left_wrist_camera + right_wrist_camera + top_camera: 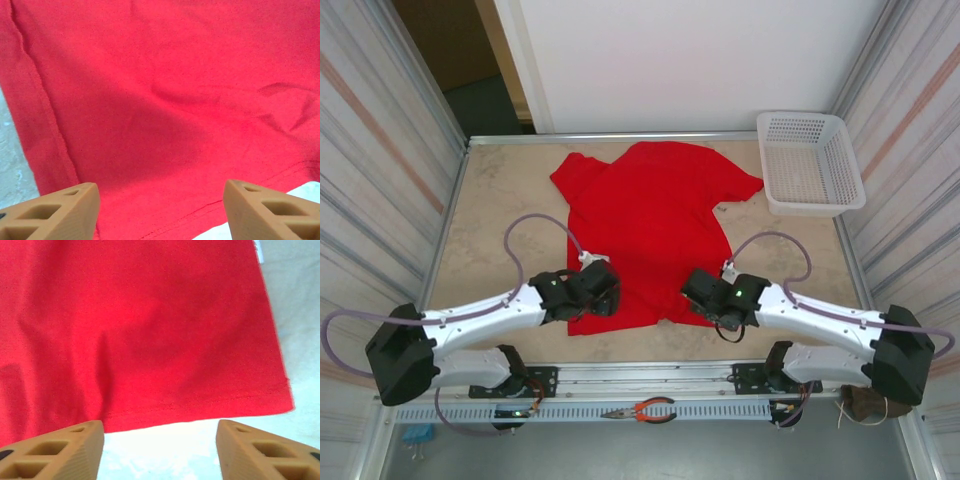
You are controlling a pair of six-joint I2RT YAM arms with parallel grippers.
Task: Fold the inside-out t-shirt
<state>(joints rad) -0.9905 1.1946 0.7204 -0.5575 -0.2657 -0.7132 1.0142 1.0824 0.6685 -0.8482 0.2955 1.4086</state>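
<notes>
Red t-shirt [650,215] flat on the table [510,195]; grippers at its near hem
Left gripper [160,202] wide, empty, over the left hem corner; bare table either side; right gripper [160,440] wide, empty, at the hem edge; basket [802,208] far right.

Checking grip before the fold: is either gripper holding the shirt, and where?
Nothing is held. The left gripper and right gripper are both open by the near hem of the shirt.
</notes>
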